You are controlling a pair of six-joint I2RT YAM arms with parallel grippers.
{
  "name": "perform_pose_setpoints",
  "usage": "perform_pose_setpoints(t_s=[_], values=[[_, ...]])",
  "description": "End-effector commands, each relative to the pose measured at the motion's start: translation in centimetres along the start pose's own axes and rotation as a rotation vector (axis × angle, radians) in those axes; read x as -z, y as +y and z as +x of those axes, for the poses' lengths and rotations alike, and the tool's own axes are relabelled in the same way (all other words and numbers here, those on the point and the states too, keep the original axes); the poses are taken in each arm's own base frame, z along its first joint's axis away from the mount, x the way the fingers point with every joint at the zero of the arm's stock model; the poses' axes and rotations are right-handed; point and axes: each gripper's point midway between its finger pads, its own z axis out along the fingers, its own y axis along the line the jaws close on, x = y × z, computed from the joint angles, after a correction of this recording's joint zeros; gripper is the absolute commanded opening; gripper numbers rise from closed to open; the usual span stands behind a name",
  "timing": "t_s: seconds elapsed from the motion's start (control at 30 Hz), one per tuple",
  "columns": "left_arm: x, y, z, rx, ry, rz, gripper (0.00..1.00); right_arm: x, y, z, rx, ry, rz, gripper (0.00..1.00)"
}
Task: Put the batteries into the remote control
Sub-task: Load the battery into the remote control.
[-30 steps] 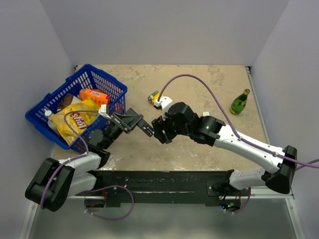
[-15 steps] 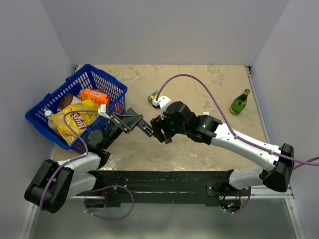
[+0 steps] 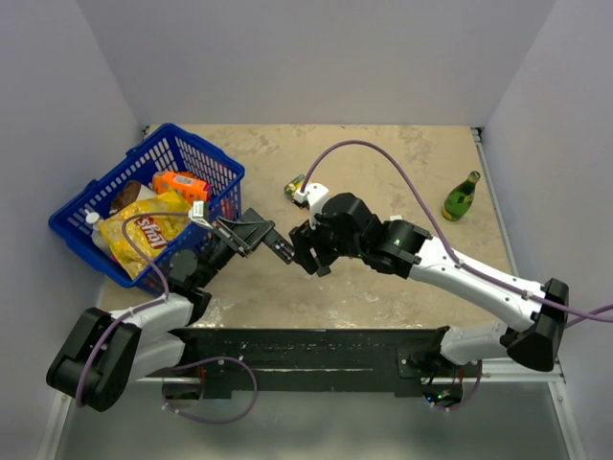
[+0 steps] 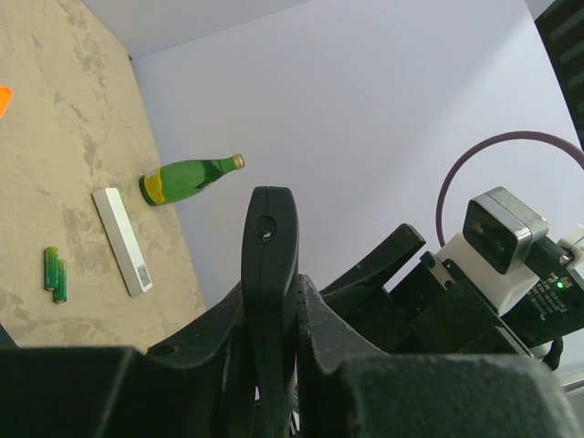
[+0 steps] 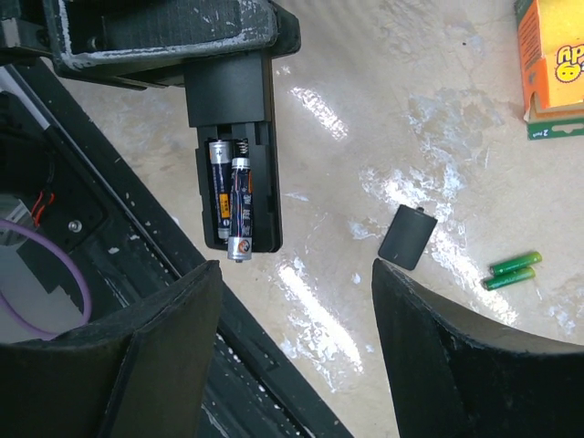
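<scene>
Your right gripper [image 5: 297,278] stands wide open and holds nothing. The left gripper [image 3: 259,233] is closed on the remote control [image 5: 233,100], held above the table [image 5: 365,109]. Two dark cells [image 5: 219,182] lie in its open bay, and one sticks out at the end. I think you should press that one flat, gently. The green batteries [image 5: 512,270] and the cover [image 5: 408,236] lie on the table.

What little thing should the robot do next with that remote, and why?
Probably press the sticking-out battery flat with the open right gripper. Its lower end pokes past the compartment of the remote, which the left gripper holds, so it looks not fully seated.
</scene>
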Motion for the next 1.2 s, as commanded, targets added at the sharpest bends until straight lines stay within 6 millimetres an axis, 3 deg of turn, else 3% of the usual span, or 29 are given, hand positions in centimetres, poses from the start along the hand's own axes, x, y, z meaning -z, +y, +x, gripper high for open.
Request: perform_pose_setpoints(t_s=[0.0,0.23,0.73,0.8,0.93,1.03,1.17], values=[[-0.5,-1.9,-0.3,-0.012,-0.006,0.063,0.0,2.6,0.1,-2.6,0.003,-0.095,-0.008,0.7],[-0.5,-2.2,-0.2,-0.014,-0.002,0.07,0.0,1.9,-0.3,-1.3,0.007,-0.063,0.003,0.7],[-0.5,-2.7,0.1,-0.02,0.022,0.083,0.0,1.6,-0.2,-1.8,0.038,-0.099,-0.045,0.67],[-0.4,-2.7,0.3,-0.017,0.031,0.084,0.0,1.9,0.5,-1.2,0.103,-0.109,-0.109,0.64],[-0.4,-2.8,0.4,-0.019,0.041,0.084,0.0,4.0,2.5,-2.3,0.253,-0.232,-0.248,0.59],[-0.6,-3.1,0.5,-0.025,0.054,0.085,0.0,5.3,3.2,-2.7,0.359,-0.285,-0.297,0.58],[-0.8,-3.6,0.7,-0.042,0.07,0.091,0.0,5.5,3.3,-2.6,0.531,-0.303,-0.318,0.61]])
